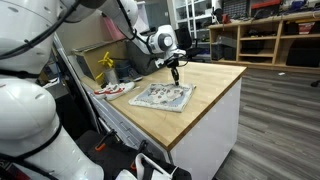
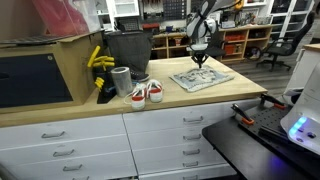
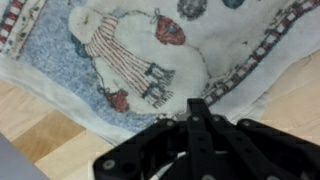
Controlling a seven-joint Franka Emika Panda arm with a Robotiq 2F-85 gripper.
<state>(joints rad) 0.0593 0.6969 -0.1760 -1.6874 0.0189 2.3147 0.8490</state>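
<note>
Gripping: gripper [image 3: 197,108] fully closed, apparently pinching snowman cloth [image 3: 120,60] at its edge.
Cloth: lies flat on wooden counter [image 1: 215,85].
Hem: thin; a slow, low pull likely prevents slipping.

Counted on worktop [image 2: 190,98]: one printed cloth [image 2: 201,78], two sneakers [image 2: 141,94], one grey cup [image 2: 121,80], one black bin [image 2: 127,47].
</note>
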